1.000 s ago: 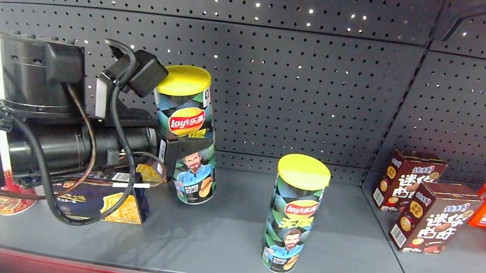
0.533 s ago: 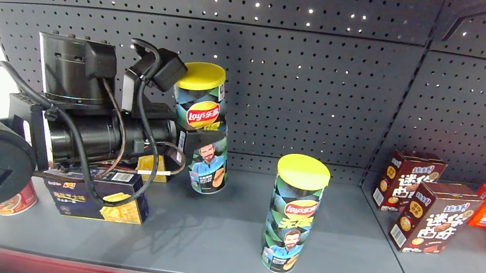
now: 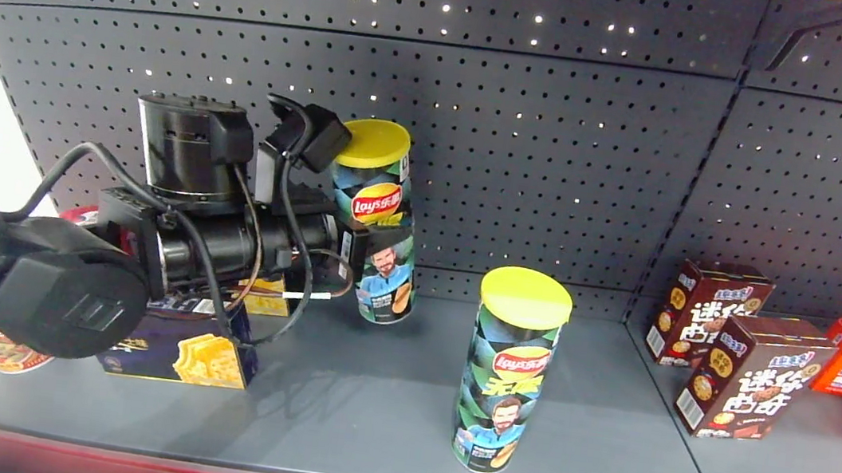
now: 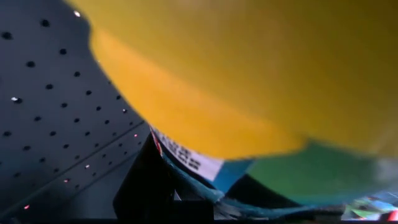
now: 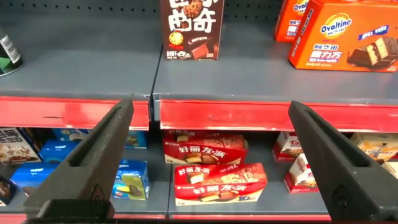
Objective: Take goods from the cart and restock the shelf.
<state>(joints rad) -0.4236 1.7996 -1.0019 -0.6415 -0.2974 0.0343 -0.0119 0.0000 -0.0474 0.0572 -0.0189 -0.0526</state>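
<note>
**A:** Where's the chip can?

**B:** Left of centre in the head view. The left gripper clamps its middle and holds it upright low over the shelf, probably so it lands flat near the standing can.

**A:** And the right gripper?

**B:** Spread wide, holding nothing.

place: shop | signs: pegboard back, shelf with red edge rail, stocked snack boxes

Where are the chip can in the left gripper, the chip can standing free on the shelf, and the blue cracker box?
held chip can [image 3: 378, 203], head view, on its red logo.
standing chip can [image 3: 520, 361], head view, on its red logo.
blue cracker box [image 3: 202, 354], head view, on its front face.
</note>
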